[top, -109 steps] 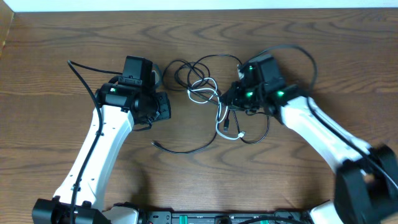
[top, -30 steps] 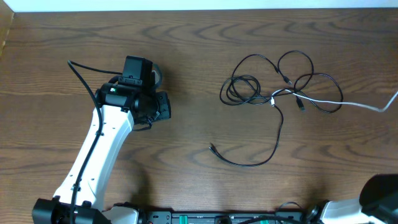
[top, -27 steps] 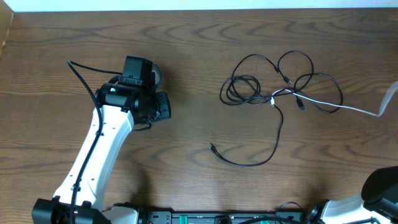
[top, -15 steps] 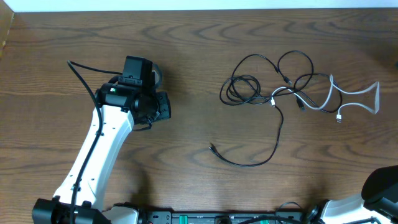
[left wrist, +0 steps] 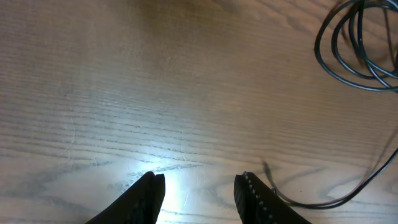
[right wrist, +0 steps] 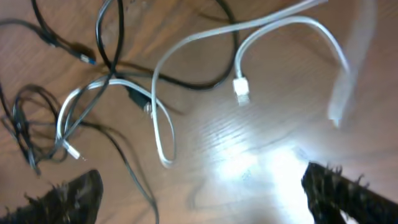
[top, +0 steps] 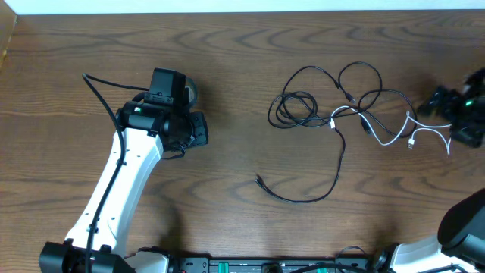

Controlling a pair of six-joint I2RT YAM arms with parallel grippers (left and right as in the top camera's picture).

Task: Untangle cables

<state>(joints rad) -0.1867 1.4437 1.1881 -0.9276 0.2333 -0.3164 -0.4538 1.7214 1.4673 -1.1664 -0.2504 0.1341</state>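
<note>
The cables lie right of centre. A black bunch [top: 299, 106] coils there, and one long black cord [top: 337, 163] trails down to a plug end [top: 258, 180]. A white cable [top: 411, 141] runs loosely from the bunch toward my right gripper [top: 445, 117]. That gripper is at the right edge, wide open and holding nothing. Its wrist view shows the white plug [right wrist: 241, 88] and crossing black cords [right wrist: 112, 37] ahead of the open right gripper [right wrist: 202, 183]. My left gripper [top: 201, 130] rests far left of the cables. In the left wrist view it [left wrist: 200, 182] is open over bare wood, with a black coil [left wrist: 348, 62] far ahead.
The brown wooden table [top: 242, 45] has a pale strip along its far edge. My left arm [top: 125, 174] stretches from the near edge up to the left gripper. A black cord end [left wrist: 267, 168] lies just right of the left fingers.
The white cable, stretched off to the right a second ago, has dropped slack onto the table. My right gripper has opened and come into view at the right edge. The left arm has not moved.
</note>
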